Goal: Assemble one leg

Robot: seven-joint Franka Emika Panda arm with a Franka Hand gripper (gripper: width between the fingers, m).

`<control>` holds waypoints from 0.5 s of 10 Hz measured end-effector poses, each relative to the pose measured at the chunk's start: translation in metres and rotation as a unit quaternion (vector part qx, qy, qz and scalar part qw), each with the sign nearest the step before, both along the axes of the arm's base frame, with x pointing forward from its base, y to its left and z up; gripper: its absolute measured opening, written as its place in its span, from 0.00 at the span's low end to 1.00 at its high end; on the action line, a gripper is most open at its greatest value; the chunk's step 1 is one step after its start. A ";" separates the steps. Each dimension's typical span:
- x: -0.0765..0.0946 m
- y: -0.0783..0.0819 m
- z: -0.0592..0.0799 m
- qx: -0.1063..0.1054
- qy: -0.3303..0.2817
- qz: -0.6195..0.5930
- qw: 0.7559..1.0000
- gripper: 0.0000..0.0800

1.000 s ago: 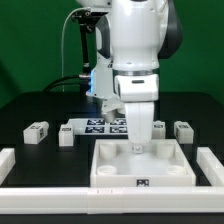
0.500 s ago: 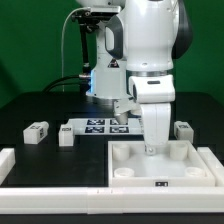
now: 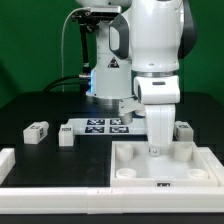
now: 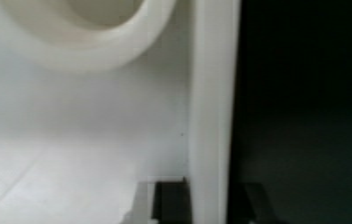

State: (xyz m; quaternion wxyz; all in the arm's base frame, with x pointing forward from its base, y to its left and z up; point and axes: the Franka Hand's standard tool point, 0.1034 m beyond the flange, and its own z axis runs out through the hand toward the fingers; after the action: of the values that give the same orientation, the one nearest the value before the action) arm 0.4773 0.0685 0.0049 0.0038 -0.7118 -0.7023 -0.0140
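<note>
Three legs, small chunky white blocks with tags, lie on the dark table: two at the exterior view's left (image 3: 37, 131) (image 3: 66, 135) and one at its right (image 3: 184, 129), partly behind the arm. My gripper (image 3: 155, 150) is none of these legs' holder: it is shut on the far wall of the large white square panel (image 3: 165, 183), which lies flat at the front right. In the wrist view the dark fingertips (image 4: 173, 202) straddle the panel's thin wall (image 4: 212, 110), my gripper (image 4: 214, 203) closed on it. A round corner socket (image 4: 102, 30) shows beside the wall.
The marker board (image 3: 105, 126) lies behind the panel, between the legs. A white U-shaped fence runs along the left (image 3: 8, 160), the front and the right of the table. The arm's base (image 3: 105, 75) stands at the back.
My gripper has slid the panel toward the exterior view's right. The panel went from the middle front to the front right. The legs have not moved.
</note>
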 end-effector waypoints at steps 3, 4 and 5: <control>0.000 0.000 0.000 0.000 0.000 0.000 1.000 0.46; 0.000 0.000 0.000 0.000 0.000 0.000 1.000 0.69; 0.000 0.000 0.000 0.000 0.000 0.000 1.000 0.77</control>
State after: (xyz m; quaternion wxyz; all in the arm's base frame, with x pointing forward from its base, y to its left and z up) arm 0.4771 0.0683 0.0046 0.0040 -0.7119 -0.7021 -0.0138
